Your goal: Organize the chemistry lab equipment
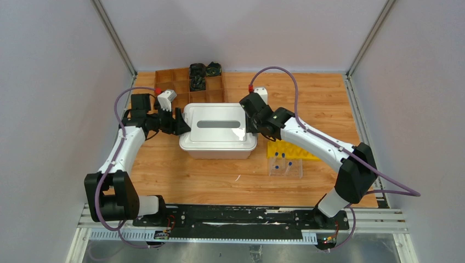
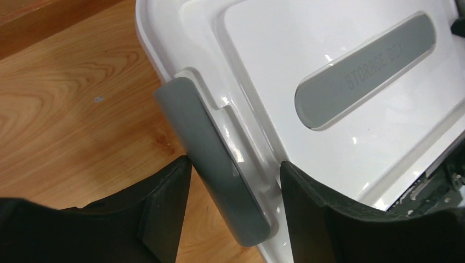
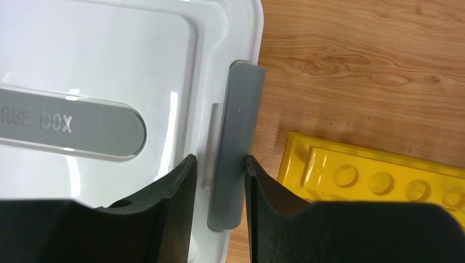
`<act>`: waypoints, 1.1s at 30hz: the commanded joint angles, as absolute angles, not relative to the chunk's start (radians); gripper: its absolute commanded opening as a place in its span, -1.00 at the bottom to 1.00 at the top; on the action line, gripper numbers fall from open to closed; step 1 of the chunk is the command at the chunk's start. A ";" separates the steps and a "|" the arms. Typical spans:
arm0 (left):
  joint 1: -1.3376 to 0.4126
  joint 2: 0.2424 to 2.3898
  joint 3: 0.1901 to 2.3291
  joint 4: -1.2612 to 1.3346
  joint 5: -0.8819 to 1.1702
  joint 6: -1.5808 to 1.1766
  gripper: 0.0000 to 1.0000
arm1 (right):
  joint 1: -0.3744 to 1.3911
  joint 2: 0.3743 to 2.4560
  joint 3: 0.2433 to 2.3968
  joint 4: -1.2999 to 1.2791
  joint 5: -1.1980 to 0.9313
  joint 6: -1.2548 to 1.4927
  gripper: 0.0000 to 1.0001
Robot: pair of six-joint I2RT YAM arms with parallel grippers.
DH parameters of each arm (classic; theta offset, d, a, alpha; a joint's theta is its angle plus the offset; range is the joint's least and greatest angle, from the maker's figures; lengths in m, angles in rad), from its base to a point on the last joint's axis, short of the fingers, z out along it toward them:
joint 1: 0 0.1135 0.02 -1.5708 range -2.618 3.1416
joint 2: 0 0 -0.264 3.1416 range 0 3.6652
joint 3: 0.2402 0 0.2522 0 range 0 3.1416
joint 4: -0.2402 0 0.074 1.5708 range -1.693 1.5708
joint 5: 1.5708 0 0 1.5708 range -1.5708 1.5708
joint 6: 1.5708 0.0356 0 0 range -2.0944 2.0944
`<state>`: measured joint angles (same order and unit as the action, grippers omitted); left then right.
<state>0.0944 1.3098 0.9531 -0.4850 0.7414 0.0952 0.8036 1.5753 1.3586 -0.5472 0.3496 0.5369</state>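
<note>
Right gripper (image 3: 219, 160) clenched on right grey plastic latch (image 3: 239, 109) of white-lidded plastic storage bin (image 1: 218, 148). Left gripper (image 2: 234, 164) unclenched, straddling left grey plastic latch (image 2: 203, 137). Likely aim: unclip both ends together.

You have free desk (image 1: 192, 178) before the bin (image 1: 219, 149); the rack (image 1: 285, 150) crowds its right side, the box (image 1: 167, 76) stands behind.

The lid (image 2: 307, 49) is glossy white plastic, smooth, with bright glints. Its grey latch (image 3: 233, 142) looks like matt, smooth plastic. The fingers (image 3: 164, 219) of my right hand (image 3: 219, 161) are matt black, finely ridged in layers. The surface (image 3: 356, 49) is wood-grained with a faint sheen. The yellow rack (image 3: 378, 181), lower right of the frame, is shiny moulded plastic.
</note>
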 commanded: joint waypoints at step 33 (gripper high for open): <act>0.115 1.185 1.359 -0.730 0.409 0.293 1.00 | 0.565 1.231 1.537 -0.676 0.428 0.329 0.99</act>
<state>0.0574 1.2243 1.3769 -0.6979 0.4667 0.2501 0.7212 1.3682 1.5864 -0.6106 0.3740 0.3618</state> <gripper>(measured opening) 0.996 0.993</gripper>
